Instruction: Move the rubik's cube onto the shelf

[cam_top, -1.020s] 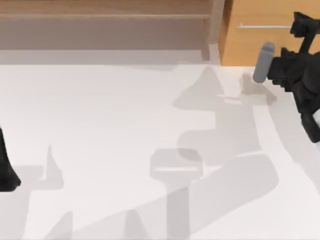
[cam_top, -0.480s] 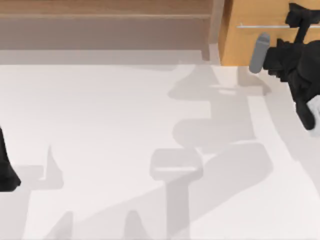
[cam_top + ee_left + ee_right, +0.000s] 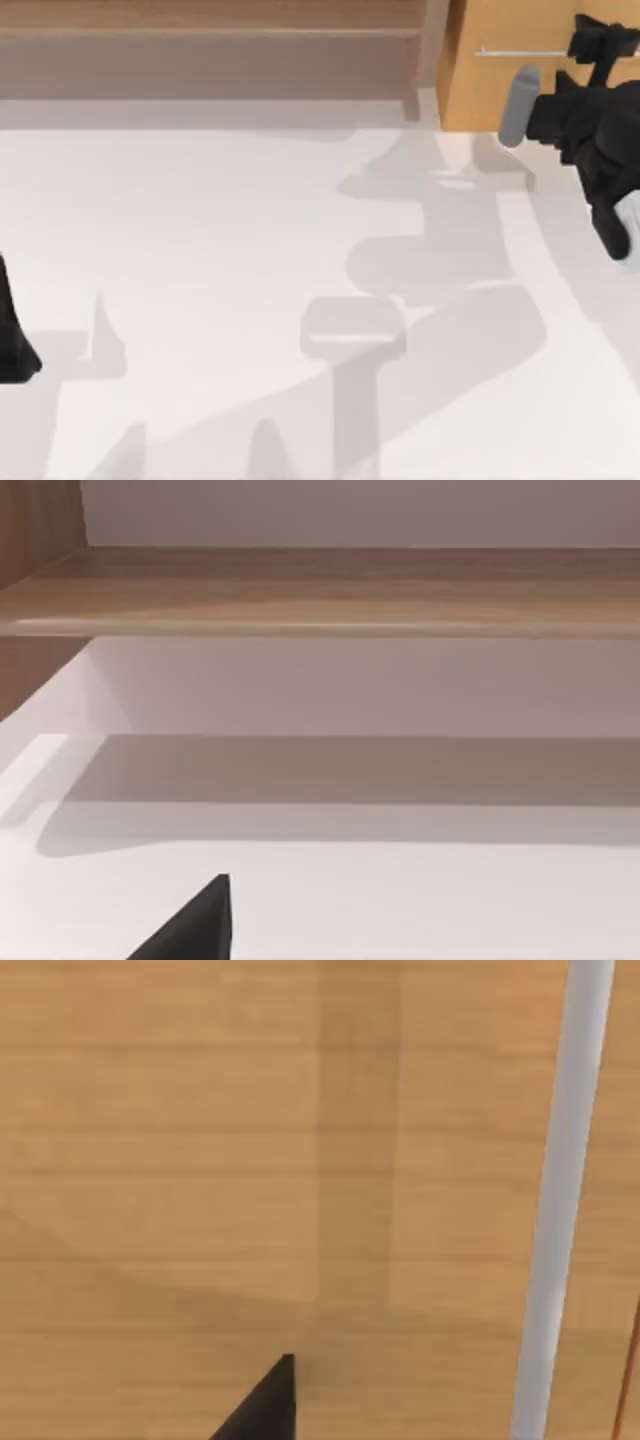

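A: Start big. The worktop (image 3: 200, 250) lies bare and white before us, with the shelf (image 3: 200, 25) running along its far edge on the left and the orange-wood cabinet (image 3: 520, 90) at the far right. Where is the rubik's cube?

B: We can't find it anywhere on the worktop, so we judge it sits inside the cabinet; opening that comes first.

A: Our right arm is up there already, its right pincer (image 3: 598, 42) at the silver bar handle (image 3: 515, 52).

B: The right wrist view has that bar (image 3: 560, 1200) close against the cabinet front. Whether the fingers are apart or together we cannot tell.

A: Then we'd centre the bar between them, close firmly, and pull straight out, never sideways.

B: Our left pincer (image 3: 15, 340) waits parked at the worktop's left edge; its fingers we can't read either.
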`<state>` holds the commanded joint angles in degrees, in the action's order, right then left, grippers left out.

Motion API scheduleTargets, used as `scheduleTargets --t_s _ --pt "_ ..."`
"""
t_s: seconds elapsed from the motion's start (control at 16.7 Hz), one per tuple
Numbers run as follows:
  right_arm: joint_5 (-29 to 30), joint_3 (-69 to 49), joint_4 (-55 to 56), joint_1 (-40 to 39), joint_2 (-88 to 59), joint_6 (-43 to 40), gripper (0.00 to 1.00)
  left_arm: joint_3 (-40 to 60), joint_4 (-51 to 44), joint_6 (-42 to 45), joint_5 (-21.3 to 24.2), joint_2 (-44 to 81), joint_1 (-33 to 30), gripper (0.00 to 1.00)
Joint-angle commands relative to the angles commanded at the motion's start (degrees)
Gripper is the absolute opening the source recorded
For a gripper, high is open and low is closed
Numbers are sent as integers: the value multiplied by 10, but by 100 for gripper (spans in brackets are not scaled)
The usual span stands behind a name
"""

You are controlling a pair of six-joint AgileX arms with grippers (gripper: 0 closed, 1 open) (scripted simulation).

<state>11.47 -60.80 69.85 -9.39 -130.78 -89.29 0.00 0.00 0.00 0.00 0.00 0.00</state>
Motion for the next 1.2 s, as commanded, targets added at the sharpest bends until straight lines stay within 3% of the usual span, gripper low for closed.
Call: scheduleTargets --t_s 0.48,1.2 --pt "0 0 0 0 0 0 2 0 0 0 0 0 0 100" --pt "3 22 10 -4 10 2 0 0 0 0 0 0 0 100"
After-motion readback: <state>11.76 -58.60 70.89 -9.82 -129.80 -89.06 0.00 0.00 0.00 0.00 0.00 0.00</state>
